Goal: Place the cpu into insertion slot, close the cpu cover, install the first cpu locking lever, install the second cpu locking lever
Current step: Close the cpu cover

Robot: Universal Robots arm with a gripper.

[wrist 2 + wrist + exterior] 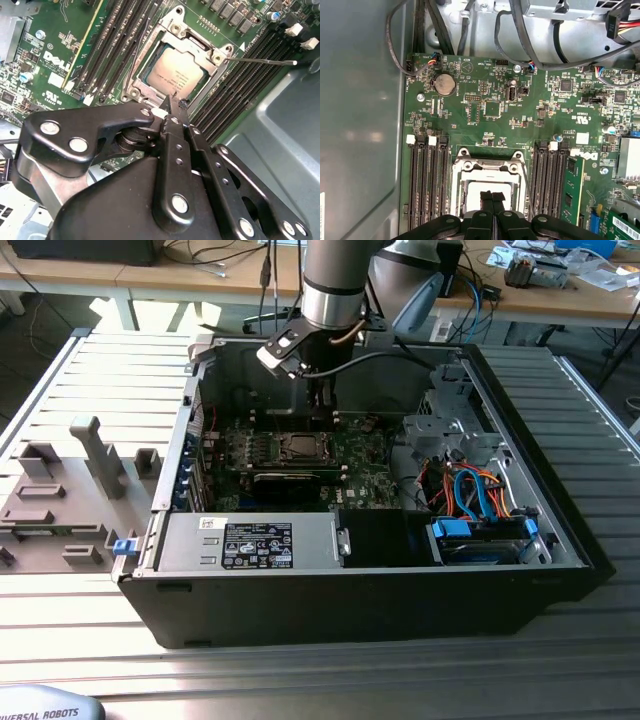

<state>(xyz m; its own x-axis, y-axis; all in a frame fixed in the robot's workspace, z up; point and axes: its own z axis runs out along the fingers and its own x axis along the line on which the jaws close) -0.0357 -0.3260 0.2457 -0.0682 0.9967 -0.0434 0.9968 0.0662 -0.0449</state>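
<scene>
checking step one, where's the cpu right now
In the second wrist view the cpu sits in the insertion slot, framed by the cpu cover, just beyond the gripper.

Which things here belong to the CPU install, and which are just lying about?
Job in hand: cpu; cpu cover; locking lever; gripper.
Lying about: memory slots; coin battery; drive cables; grey fixtures.

An open computer case is set on a slatted table. Grey blocks are laid at the exterior view's left.
</scene>
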